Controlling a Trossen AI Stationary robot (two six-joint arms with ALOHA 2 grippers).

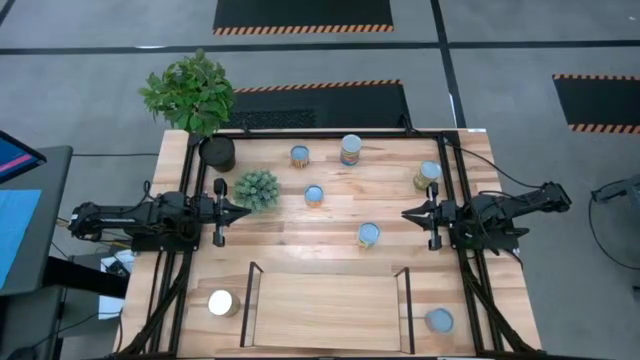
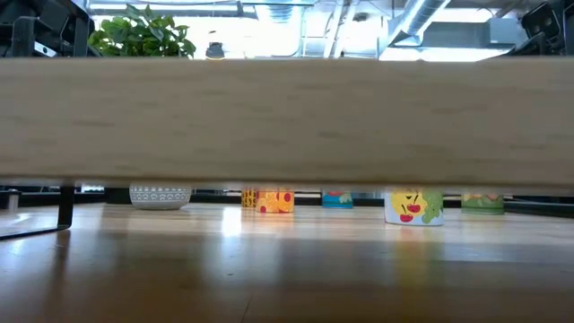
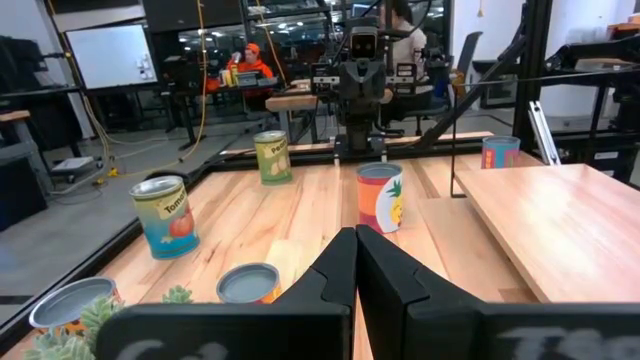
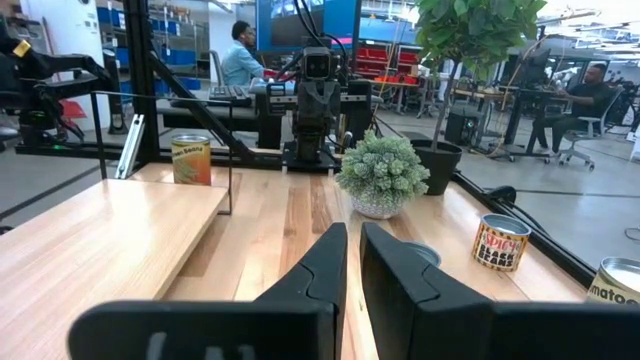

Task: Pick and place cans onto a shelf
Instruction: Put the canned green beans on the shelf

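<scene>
Several cans stand upright on the wooden tabletop: near the far edge (image 1: 300,155) (image 1: 351,150), at the right (image 1: 427,175), in the middle (image 1: 314,194) (image 1: 368,235), by the near right corner (image 1: 438,320), and a white-topped one (image 1: 222,303) near left. The shelf (image 1: 325,310), a light board between dark brackets, sits at the near edge with nothing on it. My left gripper (image 1: 245,210) is shut, level, at the table's left, holding nothing. My right gripper (image 1: 405,213) faces it from the right, with a narrow gap between its fingers (image 4: 353,250) and nothing in it.
A black pot with a leafy plant (image 1: 217,152) stands at the far left corner. A small bushy plant (image 1: 257,190) sits just to the far side of my left gripper. Dark frame rails run along both table sides. In the low view the shelf's edge (image 2: 287,117) hides the tops of the cans.
</scene>
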